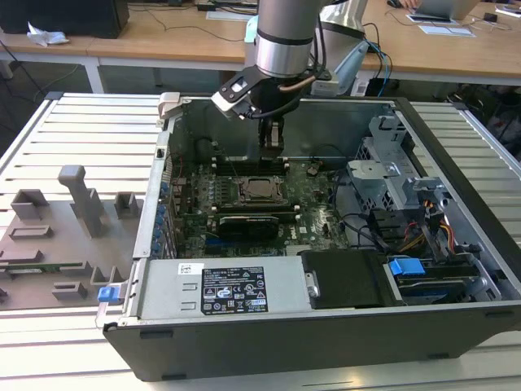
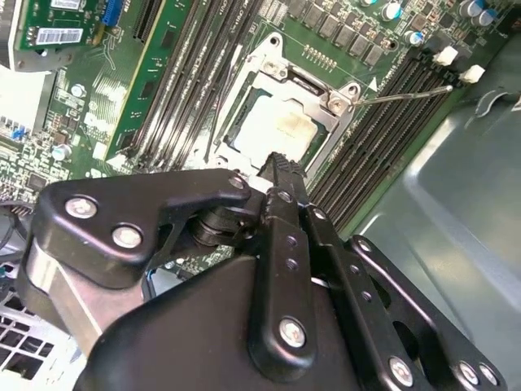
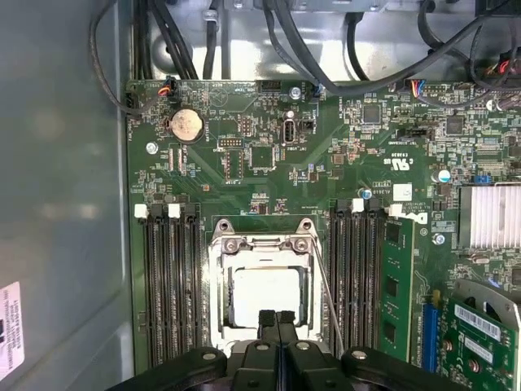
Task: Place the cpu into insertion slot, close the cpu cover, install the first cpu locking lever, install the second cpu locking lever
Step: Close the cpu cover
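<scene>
The gripper (image 3: pixel 275 317), its 2 fingers pressed together on nothing, hangs just above the cpu (image 3: pixel 264 293), seated under the closed cpu cover (image 3: pixel 260 247).

Silvery square cpu (image 3: pixel 264 295) seated in insertion slot (image 3: pixel 269 262), cpu cover (image 3: pixel 218 285) closed around it

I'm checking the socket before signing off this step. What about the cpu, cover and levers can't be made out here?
First wrist view: the gripper hides the near edges of the cpu and cpu cover, and one end of a locking lever.
Second wrist view: whether the shut jaws touch the cpu cannot be told; the gripper covers that spot.
Exterior view: the insertion slot is too small to judge the levers.
</scene>
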`<state>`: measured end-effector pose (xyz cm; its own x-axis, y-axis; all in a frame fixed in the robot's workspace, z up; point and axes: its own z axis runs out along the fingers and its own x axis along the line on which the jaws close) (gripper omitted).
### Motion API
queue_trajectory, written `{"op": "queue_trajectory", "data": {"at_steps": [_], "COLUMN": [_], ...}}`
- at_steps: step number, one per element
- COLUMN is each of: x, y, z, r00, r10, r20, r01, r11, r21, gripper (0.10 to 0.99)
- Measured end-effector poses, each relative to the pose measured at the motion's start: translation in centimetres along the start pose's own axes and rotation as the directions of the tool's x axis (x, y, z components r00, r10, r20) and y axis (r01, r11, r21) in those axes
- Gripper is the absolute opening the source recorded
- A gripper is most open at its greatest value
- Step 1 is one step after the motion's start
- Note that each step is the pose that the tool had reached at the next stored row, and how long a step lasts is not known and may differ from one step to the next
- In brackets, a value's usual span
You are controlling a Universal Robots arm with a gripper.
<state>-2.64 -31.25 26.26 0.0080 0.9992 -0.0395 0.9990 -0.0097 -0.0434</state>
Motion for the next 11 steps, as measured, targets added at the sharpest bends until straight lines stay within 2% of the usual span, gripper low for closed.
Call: {"op": "queue_trajectory", "data": {"at_steps": [5,9,11], "x": [-0.03,-0.07,-0.07], "y": [-0.03,-0.08,-0.08], "z": [-0.76,-1.78,-1.9], "r00": [1.0,1.0,1.0], "r10": [0.0,0.0,0.0], "r20": [0.0001,0.0001,-0.0003], "r01": [0.0,0.0,0.0], "r11": [1.0,1.0,1.0], "r21": [0.0,0.0,0.0], "gripper": [0.106,0.106,0.106]}}
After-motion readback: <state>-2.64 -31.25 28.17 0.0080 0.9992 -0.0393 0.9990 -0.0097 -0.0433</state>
